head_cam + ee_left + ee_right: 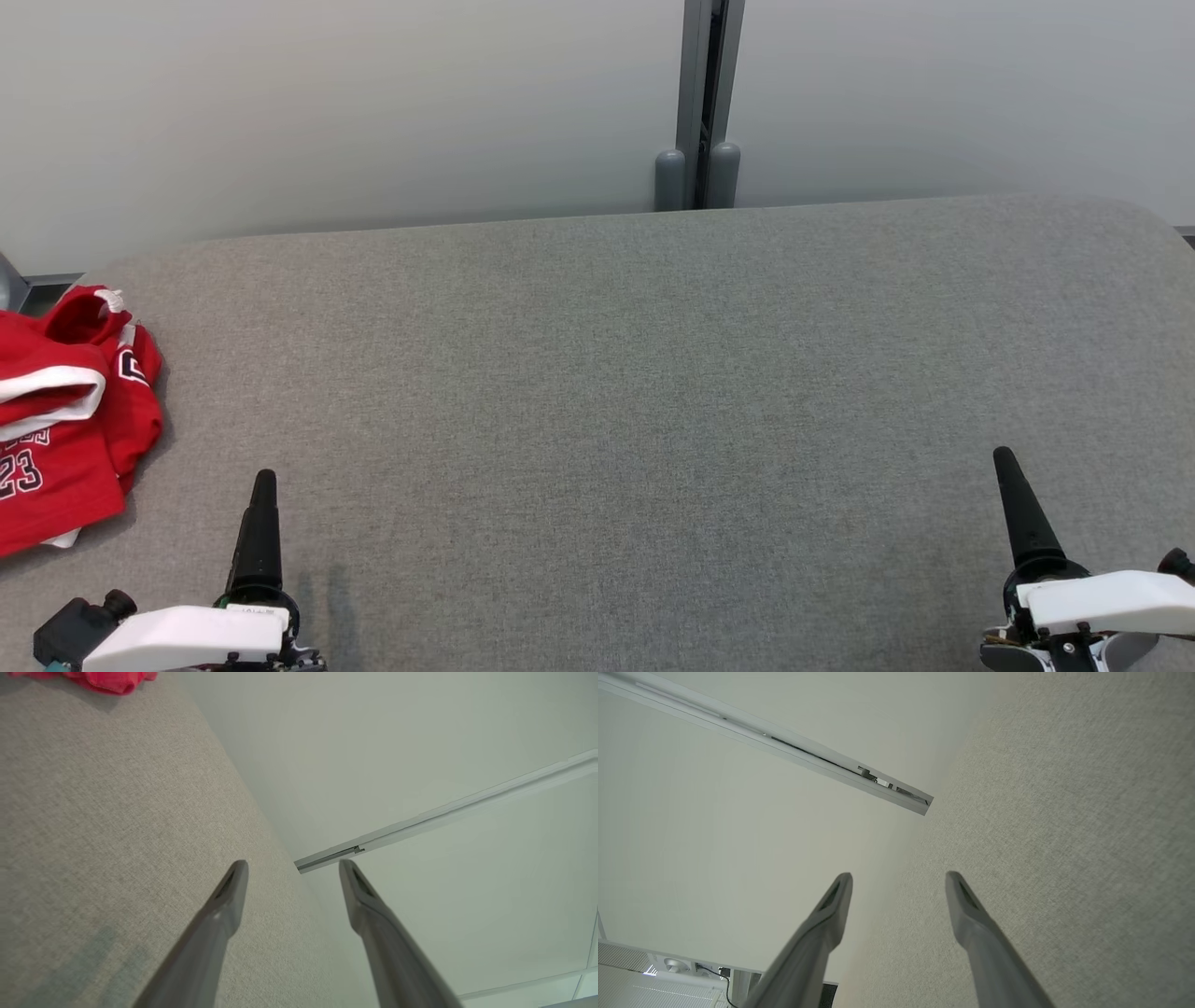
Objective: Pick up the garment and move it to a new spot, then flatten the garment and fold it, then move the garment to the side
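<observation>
Jersey [56, 411], red, bunched at left edge of grey fabric surface [597, 373], near left gripper [265, 478], ahead-left of it. Left gripper spread; right gripper [1004, 457] well apart, likewise spread.

Probably an office: frosted partition panels [373, 112], grey fabric table [597, 373].

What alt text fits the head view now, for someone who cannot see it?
A bunched red garment lies at the view's left edge on a grey fabric surface. The left gripper and right gripper sit low at the near corners, fingers up, holding nothing.
</observation>
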Available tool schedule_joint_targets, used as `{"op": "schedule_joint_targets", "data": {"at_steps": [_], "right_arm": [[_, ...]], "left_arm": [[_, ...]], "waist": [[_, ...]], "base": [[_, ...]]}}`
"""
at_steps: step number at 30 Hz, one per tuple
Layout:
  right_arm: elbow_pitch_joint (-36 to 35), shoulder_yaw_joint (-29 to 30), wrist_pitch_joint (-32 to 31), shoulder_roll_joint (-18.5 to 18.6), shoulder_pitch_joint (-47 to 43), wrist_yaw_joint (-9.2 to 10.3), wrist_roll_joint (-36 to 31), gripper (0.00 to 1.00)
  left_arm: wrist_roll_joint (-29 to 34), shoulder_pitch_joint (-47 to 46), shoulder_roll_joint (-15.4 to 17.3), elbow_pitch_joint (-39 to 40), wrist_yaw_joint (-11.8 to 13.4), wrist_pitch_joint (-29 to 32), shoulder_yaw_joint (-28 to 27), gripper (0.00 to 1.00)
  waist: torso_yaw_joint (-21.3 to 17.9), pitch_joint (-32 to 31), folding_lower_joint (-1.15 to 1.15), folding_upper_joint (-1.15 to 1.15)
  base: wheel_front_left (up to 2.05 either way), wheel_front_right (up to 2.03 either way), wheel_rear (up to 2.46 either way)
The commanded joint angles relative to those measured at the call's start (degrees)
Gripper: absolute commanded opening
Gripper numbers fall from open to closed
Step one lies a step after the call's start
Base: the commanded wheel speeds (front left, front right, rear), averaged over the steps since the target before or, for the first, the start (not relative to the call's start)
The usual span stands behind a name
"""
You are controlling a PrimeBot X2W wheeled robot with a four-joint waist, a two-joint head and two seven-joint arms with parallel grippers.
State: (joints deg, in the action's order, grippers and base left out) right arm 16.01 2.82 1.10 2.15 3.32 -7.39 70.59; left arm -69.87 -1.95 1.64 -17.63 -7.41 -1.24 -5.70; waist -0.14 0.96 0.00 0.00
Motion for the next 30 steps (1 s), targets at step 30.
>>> {"op": "schedule_joint_targets", "data": {"at_steps": [30], "right_arm": [[1.38, -1.13, 6.23, 0.41, 1.02, -0.09, -32.1, 1.0]], "left_arm": [[34.24, -0.03, 0.99, -0.55, 5.21, -6.03, 4.06, 1.0]], "waist": [[-0.04, 0.13, 0.0, 0.0]], "base": [[0.0, 0.0, 0.0]]}}
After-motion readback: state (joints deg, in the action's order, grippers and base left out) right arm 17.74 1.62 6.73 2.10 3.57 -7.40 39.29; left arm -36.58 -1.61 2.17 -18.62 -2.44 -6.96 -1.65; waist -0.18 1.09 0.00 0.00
